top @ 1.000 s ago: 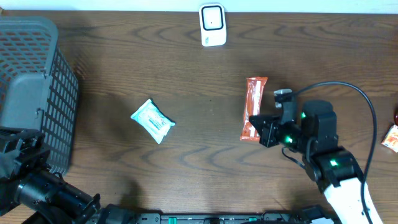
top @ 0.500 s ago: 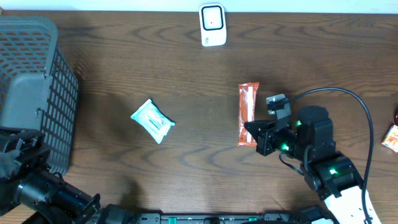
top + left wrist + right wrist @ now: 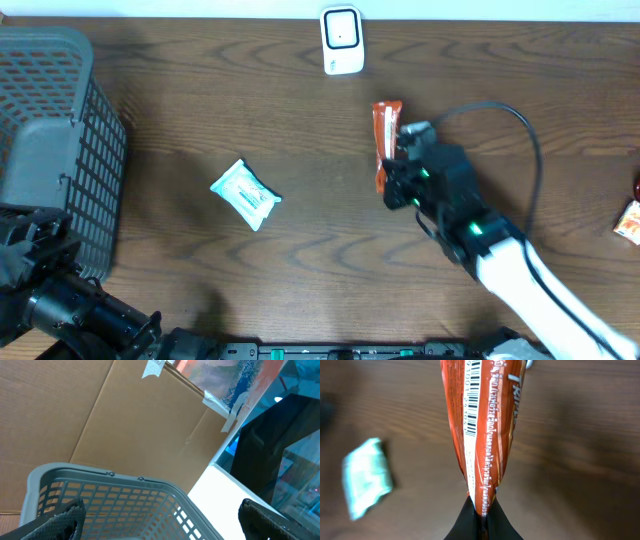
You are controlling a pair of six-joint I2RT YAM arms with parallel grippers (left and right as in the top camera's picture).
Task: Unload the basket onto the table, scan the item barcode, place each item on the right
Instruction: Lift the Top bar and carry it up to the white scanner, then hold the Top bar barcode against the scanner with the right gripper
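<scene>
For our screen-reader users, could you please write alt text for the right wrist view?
The right end effector is shut on the end of an orange snack wrapper whose barcode faces the camera. Behind it are a dark wooden table and, at left, a blurred pale green packet.

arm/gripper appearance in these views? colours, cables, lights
Right arm: black wrist block with green lights, white lower link, and a black cable looping over it. Right gripper: plain black fingers tapering to a point. Left arm: all black. Left gripper: black fingers with a rough, pebbled surface.
</scene>
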